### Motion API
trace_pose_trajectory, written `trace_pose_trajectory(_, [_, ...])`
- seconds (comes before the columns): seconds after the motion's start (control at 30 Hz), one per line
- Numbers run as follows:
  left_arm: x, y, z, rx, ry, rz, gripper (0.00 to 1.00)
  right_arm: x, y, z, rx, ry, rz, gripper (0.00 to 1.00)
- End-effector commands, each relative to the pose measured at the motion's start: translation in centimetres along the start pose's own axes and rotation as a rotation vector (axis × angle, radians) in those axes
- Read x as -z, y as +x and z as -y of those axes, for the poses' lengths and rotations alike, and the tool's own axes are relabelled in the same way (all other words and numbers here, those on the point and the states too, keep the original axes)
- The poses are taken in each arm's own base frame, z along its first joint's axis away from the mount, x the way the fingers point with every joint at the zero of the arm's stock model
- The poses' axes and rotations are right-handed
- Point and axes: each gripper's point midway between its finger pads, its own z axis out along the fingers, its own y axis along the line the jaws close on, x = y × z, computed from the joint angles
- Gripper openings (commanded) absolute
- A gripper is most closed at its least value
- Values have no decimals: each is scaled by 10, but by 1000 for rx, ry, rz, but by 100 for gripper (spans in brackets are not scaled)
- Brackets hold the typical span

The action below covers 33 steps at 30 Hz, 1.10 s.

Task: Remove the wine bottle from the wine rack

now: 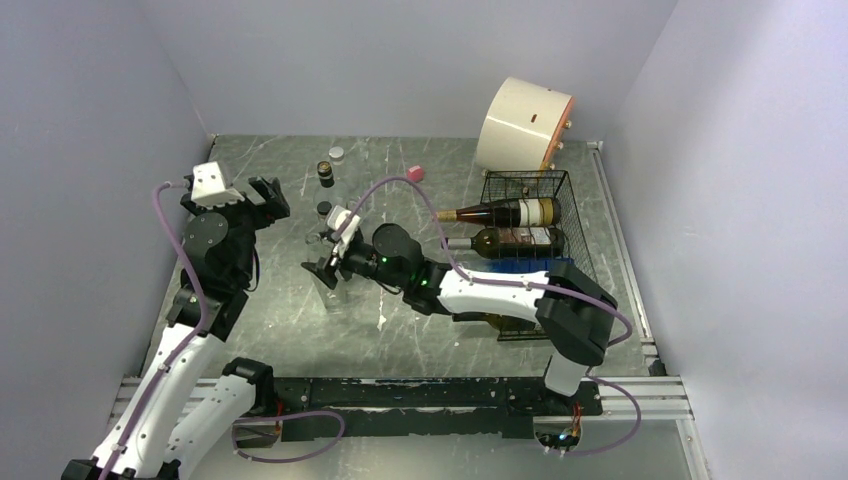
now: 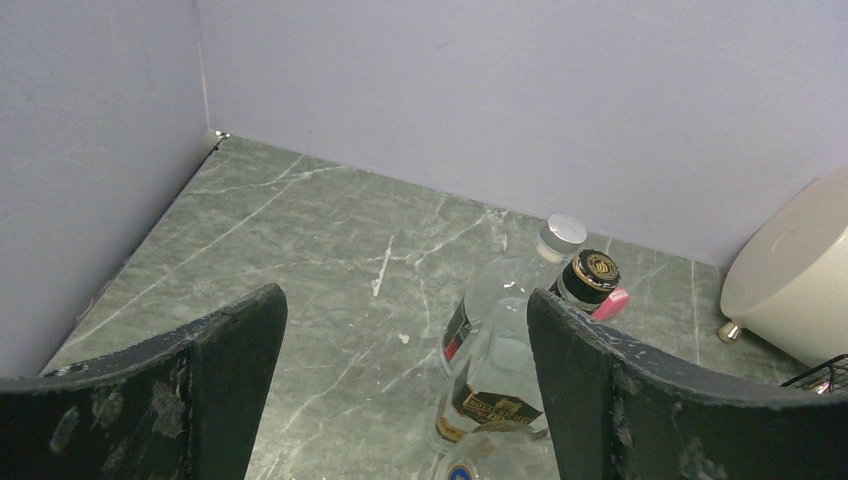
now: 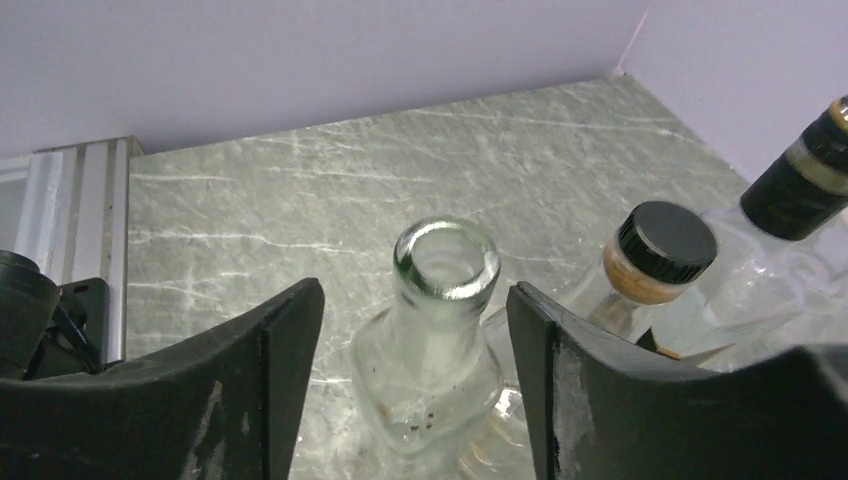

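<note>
Straddling an uncapped clear bottle (image 3: 440, 330) with fingers apart, the right gripper (image 3: 412, 300) isn't squeezing it; the left gripper (image 2: 405, 300) is hanging wide open too. The wine bottles (image 1: 505, 213) (image 1: 520, 240) are lying in the wine rack (image 1: 575, 215).

A cream drum (image 1: 523, 125) lies on its side at 1 o'clock on the green marble table (image 1: 300, 330). A small pink object (image 1: 412, 173) sits at 12. Towards 11 stand a silver-capped bottle (image 1: 336, 155), a gold-topped bottle (image 1: 326, 172) and a black-capped bottle (image 1: 323, 210). An uncapped clear bottle (image 3: 440, 330) stands upright just beside the black-capped one.
</note>
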Motion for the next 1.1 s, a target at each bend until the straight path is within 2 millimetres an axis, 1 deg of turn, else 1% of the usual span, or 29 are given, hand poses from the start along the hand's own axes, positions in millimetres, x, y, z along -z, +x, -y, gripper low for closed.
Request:
trace_pose_trajectory(0.0, [-2, -12, 1, 18, -3, 20, 93, 13, -39, 1, 67, 8, 63, 75])
trace_pose_trajectory(0.07, [-3, -11, 1, 15, -4, 16, 93, 22, -48, -1, 92, 3, 68, 82])
trace_pose_trajectory(0.13, [-4, -9, 0, 10, -10, 11, 93, 34, -56, -2, 111, -5, 66, 84])
trace_pose_trajectory(0.17, [-4, -9, -1, 9, -14, 12, 93, 44, -63, -2, 121, -5, 68, 85])
trace_pose_trajectory(0.23, [-5, -8, -2, 5, -19, 10, 93, 61, -69, -3, 141, -10, 51, 86])
trace_pose_trajectory(0.27, [-6, -7, -2, 4, -21, 8, 93, 70, -65, -3, 150, -13, 20, 86])
trace_pose_trajectory(0.3, [-6, -7, -3, 4, -24, 7, 93, 81, -68, -3, 160, -15, 5, 86])
trace_pose_trajectory(0.37, [-7, -6, -4, -1, -29, 4, 93, 105, -57, -1, 177, -4, -60, 86])
trace_pose_trajectory(0.47, [-8, -6, -8, -11, -45, 4, 93, 143, -46, 6, 199, 24, -160, 85])
trace_pose_trajectory(0.57, [-8, -8, -14, -14, -71, 15, 93, 178, -41, 19, 185, 101, -269, 84])
trace_pose_trajectory(0.67, [-9, -9, -20, -16, -91, 19, 93, 210, -38, 26, 172, 143, -356, 85])
trace_pose_trajectory(0.7, [-10, -9, -21, -17, -96, 16, 93, 220, -32, 26, 177, 139, -392, 85])
trace_pose_trajectory(0.73, [-11, -8, -22, -18, -98, 14, 93, 229, -40, 27, 182, 144, -397, 88])
trace_pose_trajectory(0.8, [-12, -7, -23, -17, -99, 10, 93, 247, -35, 29, 192, 148, -465, 93])
trace_pose_trajectory(0.9, [-14, -4, -23, -20, -100, 2, 93, 269, -19, 26, 215, 113, -581, 94])
trace_pose_trajectory(0.97, [-14, -4, -23, -23, -103, -1, 93, 282, 1, 21, 231, 64, -693, 95])
trace_pose_trajectory(1.07, [-15, -2, -23, -24, -104, -4, 93, 294, 30, 15, 258, -3, -839, 95])
